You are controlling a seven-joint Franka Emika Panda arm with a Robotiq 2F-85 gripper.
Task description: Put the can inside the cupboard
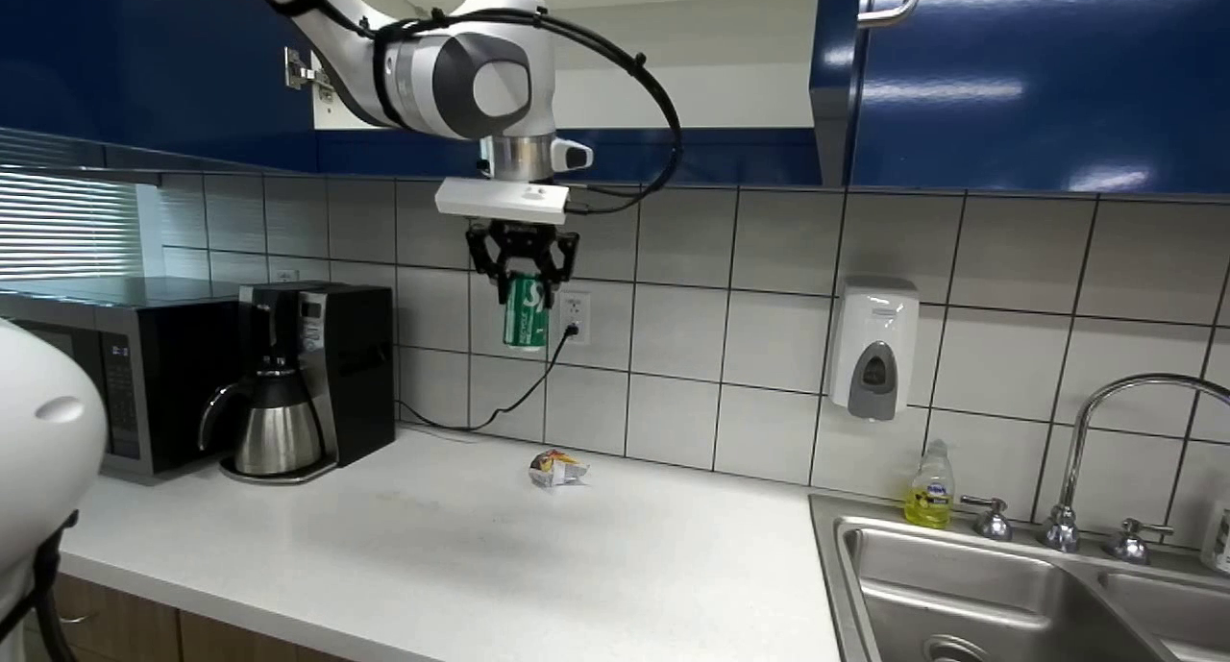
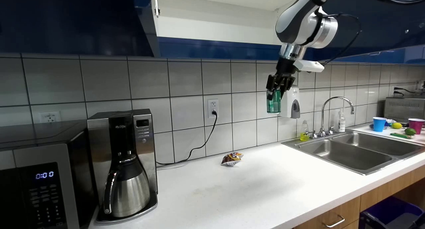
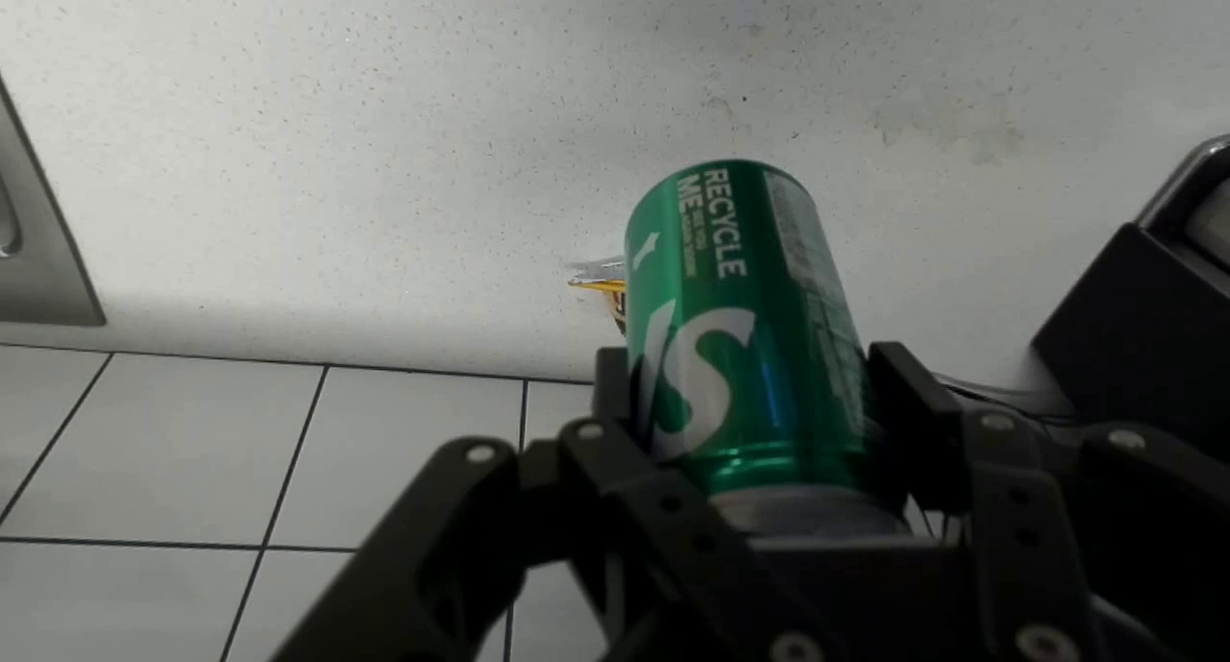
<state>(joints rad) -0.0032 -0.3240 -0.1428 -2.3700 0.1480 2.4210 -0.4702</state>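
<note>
The green can (image 1: 525, 321) hangs upright in my gripper (image 1: 526, 292), well above the white counter. Both black fingers press on its sides near its silvery top, as the wrist view shows with the can (image 3: 740, 287) and gripper (image 3: 750, 393). The can (image 2: 274, 104) and gripper (image 2: 275, 91) also show in an exterior view. The cupboard (image 1: 692, 95) stands open with its white interior showing above; it is also seen in an exterior view (image 2: 215, 29). The can appears lower than the cupboard's blue bottom edge, and the arm crosses in front of the opening.
A coffee maker (image 1: 360, 374) and black microwave (image 1: 183, 355) stand on the counter (image 1: 461, 547). A small crumpled wrapper (image 1: 557, 468) lies near the tiled wall. A soap dispenser (image 1: 873, 350) hangs on the wall by the sink (image 1: 961, 566). A blue door (image 1: 1038, 85) flanks the opening.
</note>
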